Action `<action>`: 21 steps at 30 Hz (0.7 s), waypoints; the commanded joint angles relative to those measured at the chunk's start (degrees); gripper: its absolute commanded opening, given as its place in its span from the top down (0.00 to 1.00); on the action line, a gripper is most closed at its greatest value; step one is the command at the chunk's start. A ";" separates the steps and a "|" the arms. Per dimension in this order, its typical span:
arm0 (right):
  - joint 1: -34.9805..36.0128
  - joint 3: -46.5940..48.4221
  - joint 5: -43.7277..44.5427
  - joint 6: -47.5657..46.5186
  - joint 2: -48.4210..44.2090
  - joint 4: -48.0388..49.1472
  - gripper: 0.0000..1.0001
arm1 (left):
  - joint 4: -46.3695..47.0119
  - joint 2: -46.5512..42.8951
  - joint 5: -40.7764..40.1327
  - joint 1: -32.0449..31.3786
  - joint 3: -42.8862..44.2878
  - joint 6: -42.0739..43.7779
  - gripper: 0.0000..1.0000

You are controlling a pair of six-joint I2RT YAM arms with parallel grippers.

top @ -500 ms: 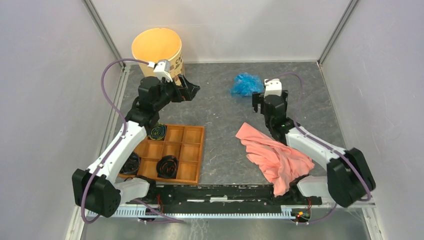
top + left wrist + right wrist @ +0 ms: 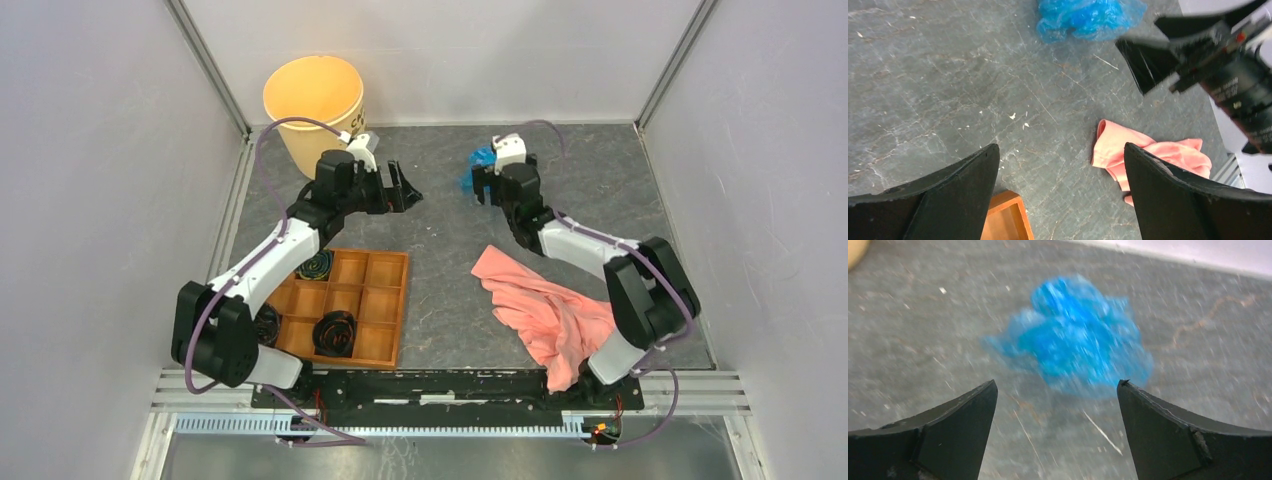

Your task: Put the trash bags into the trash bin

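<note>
Tabletop (image 2: 440, 250) lies bare around the crumpled trash bags (image 2: 1078, 340) at 1 o'clock, just ahead of the wide-spread, empty right gripper (image 2: 1057, 382); the left gripper (image 2: 1060, 147), equally spread and empty, hangs beside the trash bin (image 2: 312, 95) at 11 o'clock, its print unreadable.

White arms (image 2: 262, 262) carry black joints (image 2: 215, 345), purple cables (image 2: 255, 165) and black, wedge-fingered grippers (image 2: 1060, 150).

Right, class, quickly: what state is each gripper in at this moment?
Left gripper: open, holding nothing.
Right gripper: open, empty, blue trash bag lying just ahead of it.
</note>
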 commanded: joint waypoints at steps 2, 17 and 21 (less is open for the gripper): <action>1.53 13.68 -3.63 0.48 9.76 3.25 0.04 | -0.15 -1.47 2.83 -0.51 3.37 1.31 0.01; 3.25 36.06 12.65 1.20 29.62 -8.93 0.33 | -2.33 -4.45 0.22 -0.40 4.44 3.50 0.01; 3.32 35.33 11.98 -0.01 29.50 -8.10 0.64 | -2.53 -4.32 0.18 -0.40 4.52 3.44 0.01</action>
